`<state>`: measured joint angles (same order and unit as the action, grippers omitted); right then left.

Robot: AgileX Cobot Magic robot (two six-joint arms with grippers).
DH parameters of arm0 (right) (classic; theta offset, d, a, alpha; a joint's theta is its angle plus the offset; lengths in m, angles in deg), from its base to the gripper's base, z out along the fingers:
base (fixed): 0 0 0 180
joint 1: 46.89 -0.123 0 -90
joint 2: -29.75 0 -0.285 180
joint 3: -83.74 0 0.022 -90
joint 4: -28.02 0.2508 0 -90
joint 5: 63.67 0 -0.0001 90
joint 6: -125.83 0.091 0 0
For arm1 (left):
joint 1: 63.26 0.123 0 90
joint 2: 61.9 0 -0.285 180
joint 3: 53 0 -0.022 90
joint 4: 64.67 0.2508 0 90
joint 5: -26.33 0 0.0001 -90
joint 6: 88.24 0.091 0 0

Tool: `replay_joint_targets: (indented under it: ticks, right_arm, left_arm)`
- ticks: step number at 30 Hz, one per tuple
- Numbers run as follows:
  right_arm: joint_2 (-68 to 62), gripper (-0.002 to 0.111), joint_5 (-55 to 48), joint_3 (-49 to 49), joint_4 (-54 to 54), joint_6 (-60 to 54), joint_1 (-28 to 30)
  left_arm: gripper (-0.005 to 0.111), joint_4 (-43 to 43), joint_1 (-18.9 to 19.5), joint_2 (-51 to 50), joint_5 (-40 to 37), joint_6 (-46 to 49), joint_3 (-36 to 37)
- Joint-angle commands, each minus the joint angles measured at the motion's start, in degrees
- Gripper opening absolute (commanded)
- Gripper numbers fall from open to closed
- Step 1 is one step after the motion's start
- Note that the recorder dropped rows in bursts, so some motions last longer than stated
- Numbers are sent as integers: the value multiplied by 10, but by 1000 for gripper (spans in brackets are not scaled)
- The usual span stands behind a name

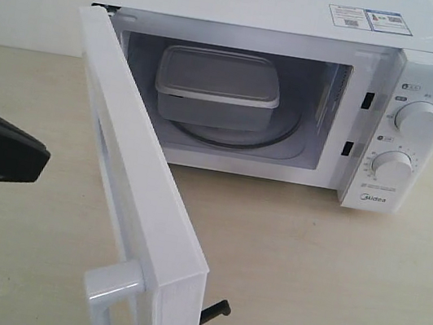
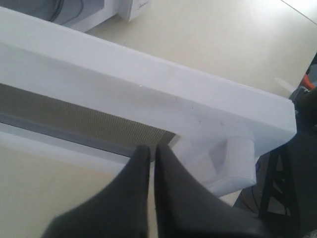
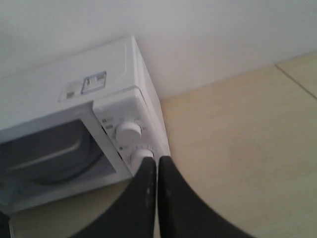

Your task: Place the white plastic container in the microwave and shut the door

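- White all over, the microwave (image 1: pixel 266 5) stands on a pale tan table (image 1: pixel 330 279) against a light wall, with label stickers (image 1: pixel 369 19) on its top.
- Inside the cavity, the white plastic container (image 1: pixel 218 87) sits upright on the glass turntable (image 1: pixel 282 140), its flat lid on. It is a little left of the cavity's centre.
- The door (image 1: pixel 142 192) is swung wide open on its left hinge and reaches out toward the camera. Its long white handle (image 1: pixel 110 290) is on the outer face near the free end, and two black latch hooks (image 1: pixel 216 311) stick out of that edge.
- The left gripper (image 1: pixel 4 153) is on the outer side of the door, at the left edge of the exterior view, and looks clear of the panel there.
- In the left wrist view its black fingers (image 2: pixel 133 188) are pressed together with only a thin slit between them and nothing held. The tips point at the end of the dark mesh window (image 2: pixel 74 119) beside the handle. I cannot tell whether they touch the door.
- The right gripper (image 3: pixel 156 161) shows only in its own wrist view. Its fingers (image 3: pixel 141 198) are closed together and empty, hanging above the table in front of the control panel.
- Two round dials (image 1: pixel 418 120) sit one above the other on the panel at the microwave's right, above the Midea name.
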<state>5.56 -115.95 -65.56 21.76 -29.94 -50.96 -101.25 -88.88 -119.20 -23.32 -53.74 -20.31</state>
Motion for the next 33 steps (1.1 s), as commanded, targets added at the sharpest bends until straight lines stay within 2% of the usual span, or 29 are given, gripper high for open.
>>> replay_joint_targets:
  ticks: [1, 4, 6, 10, 16, 27, 33]
  right_arm:
    - [-3, 1, -32, 37, 33, -10, -6]
    - [-3, 1, -25, 48, 43, -15, -11]
    - [-3, 1, -13, 61, 118, -114, -11]
    - [-3, 1, -1, 82, 246, -225, -11]
    - [-3, 1, -21, 87, 256, -263, -11]
    - [-3, 1, -15, 87, 314, -329, -11]
    - [-3, 1, 13, 89, 314, -330, -11]
  left_arm:
    - [4, -4, -3, 2, -8, -2, 1]
    - [4, -7, -3, -13, -1, -2, 3]
    - [4, -15, -3, -31, 13, 2, 11]
    - [4, -33, -3, -109, 36, 65, 15]
    - [4, -88, -3, -186, 121, 119, 14]
    - [4, -295, -4, -274, 145, 277, -46]
    - [4, -320, -4, -329, 181, 283, -99]
